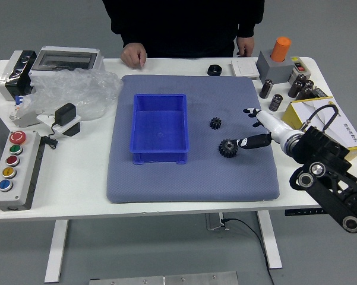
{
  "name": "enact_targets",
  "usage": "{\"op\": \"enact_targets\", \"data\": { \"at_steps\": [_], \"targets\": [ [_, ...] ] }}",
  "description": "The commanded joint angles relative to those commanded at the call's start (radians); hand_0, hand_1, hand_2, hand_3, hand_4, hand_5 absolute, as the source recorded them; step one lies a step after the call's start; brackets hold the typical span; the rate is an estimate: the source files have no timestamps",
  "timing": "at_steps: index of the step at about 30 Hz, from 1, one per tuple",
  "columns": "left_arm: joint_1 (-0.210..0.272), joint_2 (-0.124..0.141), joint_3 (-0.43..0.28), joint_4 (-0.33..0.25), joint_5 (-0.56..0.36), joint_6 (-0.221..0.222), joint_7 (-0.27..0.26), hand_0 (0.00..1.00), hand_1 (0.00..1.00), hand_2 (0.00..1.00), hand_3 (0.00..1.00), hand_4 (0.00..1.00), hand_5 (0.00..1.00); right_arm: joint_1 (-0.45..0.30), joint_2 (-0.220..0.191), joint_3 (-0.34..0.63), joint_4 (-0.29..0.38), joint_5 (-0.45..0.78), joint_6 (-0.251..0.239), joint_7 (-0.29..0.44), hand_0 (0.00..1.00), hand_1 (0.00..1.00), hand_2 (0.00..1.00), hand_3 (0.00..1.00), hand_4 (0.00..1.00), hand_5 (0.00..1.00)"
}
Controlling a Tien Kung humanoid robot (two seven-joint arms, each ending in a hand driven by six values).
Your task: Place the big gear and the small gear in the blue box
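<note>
My right hand (247, 127) hangs over the right part of the grey-blue mat, its fingers relaxed and holding nothing. Its thumb reaches to the right edge of the big black gear (228, 148); whether they touch, I cannot tell. The small black gear (215, 123) lies on the mat a little beyond the big one, left of the fingers. Left of both gears stands the blue box (160, 123), open at the top, with nothing inside. My left hand is out of view.
The mat (160, 190) covers the table's middle. A button box (15, 178) and plastic wrap (74, 89) are at left; a yellow-white box (327, 127) and black cylinders at right. A person's hand (133, 55) rests at the far edge.
</note>
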Motion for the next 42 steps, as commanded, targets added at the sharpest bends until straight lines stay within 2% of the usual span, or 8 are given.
{"op": "enact_targets", "data": {
  "at_steps": [6,17,18,20,23,24,30,42],
  "targets": [
    [-0.003,0.0,-0.006,0.0,0.009,-0.002,0.001,0.813,0.799,0.808,0.838,0.633,0.286,0.054,0.0,-0.07,0.003,-0.076,0.064,-0.07,0.874,0.815,0.929,0.984,0.865,0.279],
    [0.0,0.004,-0.008,0.0,0.015,-0.003,0.003,0.814,0.799,0.808,0.838,0.632,0.285,0.112,0.035,-0.163,-0.01,-0.16,0.122,-0.071,0.862,0.807,0.921,0.983,0.863,0.285],
    [0.0,0.004,-0.009,0.0,0.016,-0.004,0.003,0.814,0.799,0.808,0.838,0.632,0.285,0.115,0.038,-0.168,-0.011,-0.168,0.126,-0.071,0.836,0.777,0.876,0.966,0.86,0.291],
    [-0.001,0.003,-0.011,0.0,0.019,-0.005,0.003,0.814,0.799,0.808,0.838,0.632,0.285,0.122,0.044,-0.18,-0.013,-0.186,0.132,-0.071,0.836,0.777,0.876,0.966,0.86,0.291],
    [-0.002,0.002,-0.014,0.0,0.022,-0.005,0.003,0.814,0.799,0.808,0.838,0.632,0.285,0.126,0.048,-0.192,-0.019,-0.204,0.133,-0.071,0.836,0.777,0.876,0.966,0.86,0.291],
    [-0.002,0.002,-0.014,0.0,0.022,-0.005,0.003,0.814,0.799,0.808,0.838,0.632,0.283,0.127,0.048,-0.196,-0.021,-0.209,0.133,-0.071,0.789,0.727,0.815,0.89,0.857,0.294],
    [-0.002,0.002,-0.014,0.0,0.02,-0.005,0.004,0.814,0.799,0.808,0.838,0.631,0.285,0.125,0.048,-0.221,-0.046,-0.233,0.11,-0.071,0.763,0.703,0.778,0.858,0.864,0.303],
    [-0.005,0.0,-0.014,0.0,0.019,-0.006,0.003,0.814,0.799,0.808,0.838,0.631,0.286,0.119,0.061,-0.237,-0.085,-0.235,0.077,-0.071,0.758,0.694,0.768,0.836,0.859,0.319]
  ]
}}
